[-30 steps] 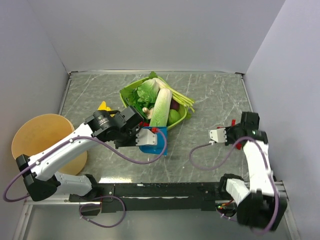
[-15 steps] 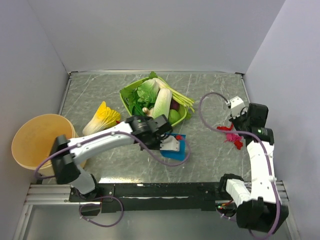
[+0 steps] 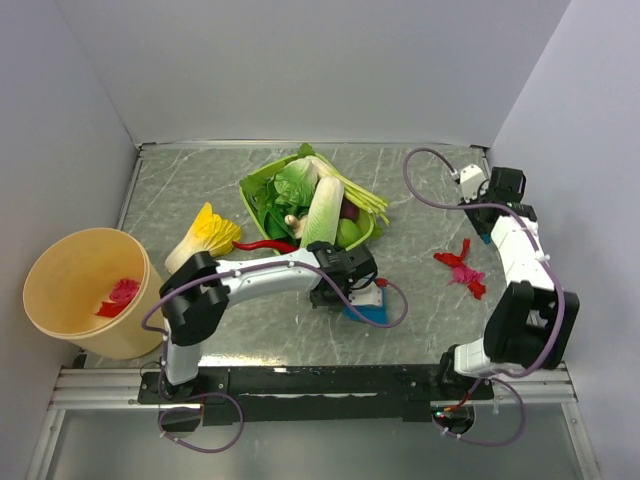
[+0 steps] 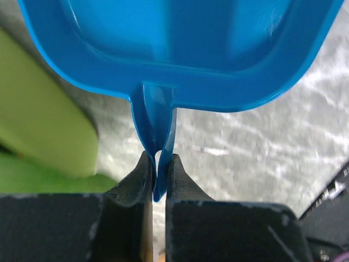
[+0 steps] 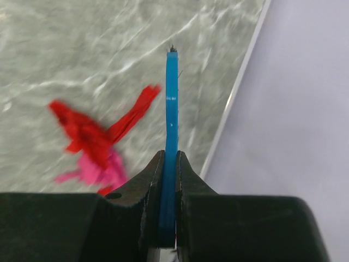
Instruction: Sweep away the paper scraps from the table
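A clump of red and magenta paper scraps lies on the grey-green marble table at the right; it also shows in the right wrist view. More scraps lie inside the tan bucket. My left gripper is shut on the handle of the blue dustpan, which rests at the table's middle front. My right gripper is shut on a thin blue flat tool, seen edge-on, beyond and to the right of the scraps, near the right wall.
A green basket of vegetables stands behind the dustpan and shows in the left wrist view. A red chili and a yellow cabbage lie left of centre. The round tan bucket stands at front left. White walls edge the table.
My left arm has carried the dustpan to the right, toward the table's middle front. My right gripper has moved back from over the scraps to beyond them, by the wall.
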{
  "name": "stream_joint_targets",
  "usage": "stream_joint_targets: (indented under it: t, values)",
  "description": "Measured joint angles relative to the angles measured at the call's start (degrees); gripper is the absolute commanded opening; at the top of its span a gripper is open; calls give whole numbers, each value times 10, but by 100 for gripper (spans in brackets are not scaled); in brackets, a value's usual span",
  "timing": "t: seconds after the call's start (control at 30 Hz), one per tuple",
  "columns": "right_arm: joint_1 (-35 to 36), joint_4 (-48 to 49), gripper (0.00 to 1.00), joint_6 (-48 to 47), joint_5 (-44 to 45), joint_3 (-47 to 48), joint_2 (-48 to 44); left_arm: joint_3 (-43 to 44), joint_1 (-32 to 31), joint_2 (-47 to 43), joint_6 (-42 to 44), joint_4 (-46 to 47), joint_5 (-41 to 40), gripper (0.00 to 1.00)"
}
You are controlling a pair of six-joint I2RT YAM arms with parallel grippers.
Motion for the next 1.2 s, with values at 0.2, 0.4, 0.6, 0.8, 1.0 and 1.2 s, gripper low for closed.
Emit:
stream_joint_targets:
  t: [0.2, 0.4, 0.6, 0.8, 1.0, 1.2]
  values:
    - [6, 28, 0, -57, -2, -18, 47, -1, 0, 48, -24, 36, -7, 1]
    - [80, -13, 0, -54, -38, -82, 5, 0, 0, 81, -42, 64, -10, 8]
    - [191, -102, 0, -1, -114, -109, -120, 1, 0, 81, -51, 87, -6, 26]
    - [172, -163, 0, 65, -91, -97, -203, -17, 1, 72, -62, 102, 12, 39]
    - [88, -183, 0, 154, -10, -47, -234, -39, 5, 45, -64, 112, 28, 46]
    - [-65, -208, 0, 209, 18, -31, -194, -62, 13, 27, -71, 131, 35, 47]
